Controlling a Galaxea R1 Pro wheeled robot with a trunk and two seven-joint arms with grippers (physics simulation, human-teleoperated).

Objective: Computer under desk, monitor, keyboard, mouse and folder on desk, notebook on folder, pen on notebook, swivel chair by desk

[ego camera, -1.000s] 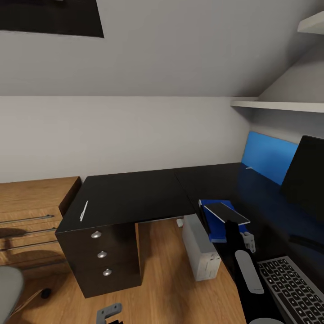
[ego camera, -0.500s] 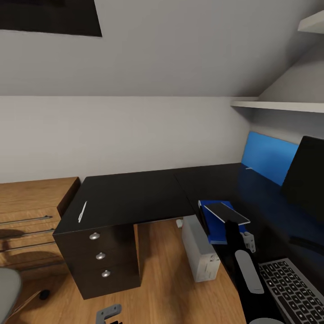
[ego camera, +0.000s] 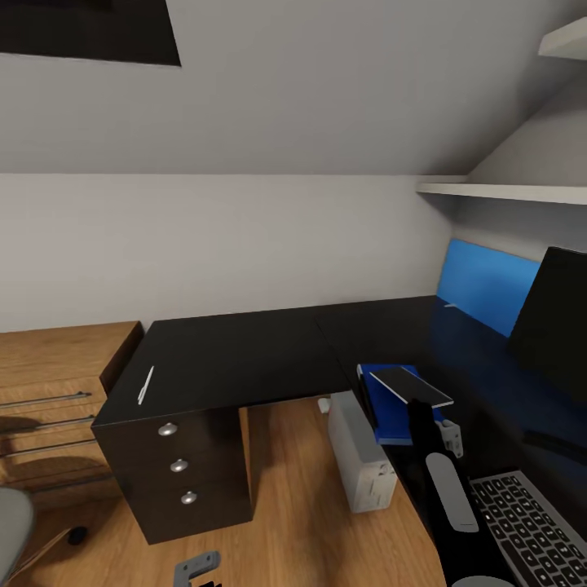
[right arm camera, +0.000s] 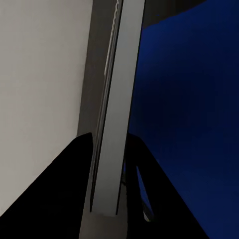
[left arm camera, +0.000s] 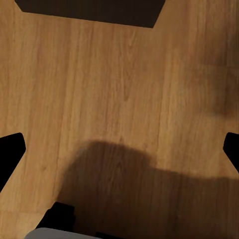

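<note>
the right gripper (right arm camera: 107, 199) has its black fingers (right arm camera: 74, 189) clamped on the thin dark-covered notebook (ego camera: 410, 385), held over the flat bright blue folder (ego camera: 391, 412) on the glossy black desk (ego camera: 236, 355). the left gripper (left arm camera: 119, 149) looks spread wide, tips apart above the wood floor (left arm camera: 119, 74). a thin white pen (ego camera: 146, 384) lies by the desk's left edge.

Thin notebook (ego camera: 410, 386) tilts above the blue folder (ego camera: 395, 409); white pen (ego camera: 146, 384) lies on the black desk (ego camera: 244, 359).

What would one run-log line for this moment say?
right gripper: shut on notebook over folder | left gripper: open | pen: on desk | computer: under desk
</note>
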